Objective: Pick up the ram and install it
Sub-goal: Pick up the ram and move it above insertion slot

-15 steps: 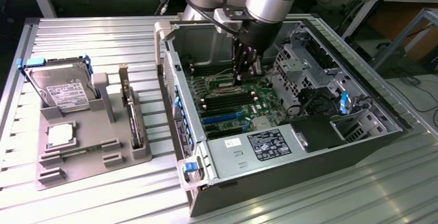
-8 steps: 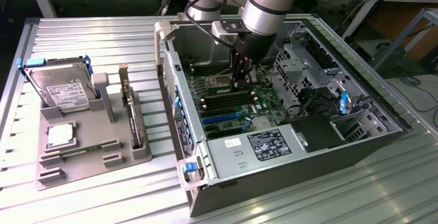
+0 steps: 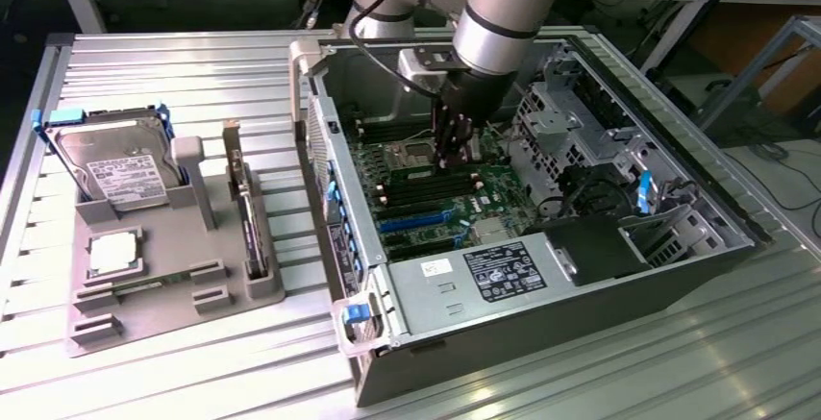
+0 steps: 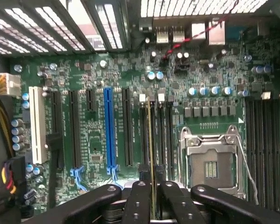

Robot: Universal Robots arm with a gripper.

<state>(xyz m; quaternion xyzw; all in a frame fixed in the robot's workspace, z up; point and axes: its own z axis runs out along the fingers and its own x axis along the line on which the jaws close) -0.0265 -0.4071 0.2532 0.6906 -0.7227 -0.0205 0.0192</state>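
tool (image 4: 151, 175) holds ram (image 4: 151, 133) at memory slots (image 4: 170, 135)

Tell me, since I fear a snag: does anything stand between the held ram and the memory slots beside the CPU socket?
Nothing visible does. The tool grips the ram edge-on, lined up along the memory slots beside the CPU socket; no cable or card crosses between them.

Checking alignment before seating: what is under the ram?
The ram hangs edge-on over the black memory slots beside the CPU socket on the motherboard. It covers the slot directly beneath, so contact there cannot be seen.
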